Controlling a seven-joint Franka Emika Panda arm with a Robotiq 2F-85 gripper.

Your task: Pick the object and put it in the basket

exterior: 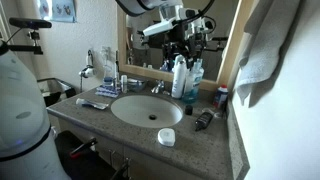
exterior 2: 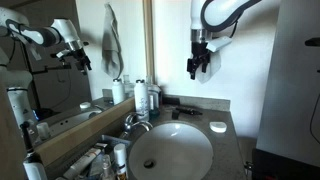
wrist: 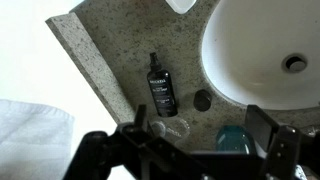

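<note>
Dim, even indoor light, soft shadows, grainy low-detail pictures; the sink bowl (wrist: 240, 50) glares white.

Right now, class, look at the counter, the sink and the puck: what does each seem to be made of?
The counter looks like stone, likely granite, going by its grey speckled grain. The sink is probably glazed ceramic: smooth, white and glossy. The puck may be plastic; it is plain white and too small to judge the finish.

object (exterior: 166, 137) | white, round, flat puck | lying flat on counter (exterior: 205, 150) | just beside sink bowl (exterior: 130, 108)
</note>
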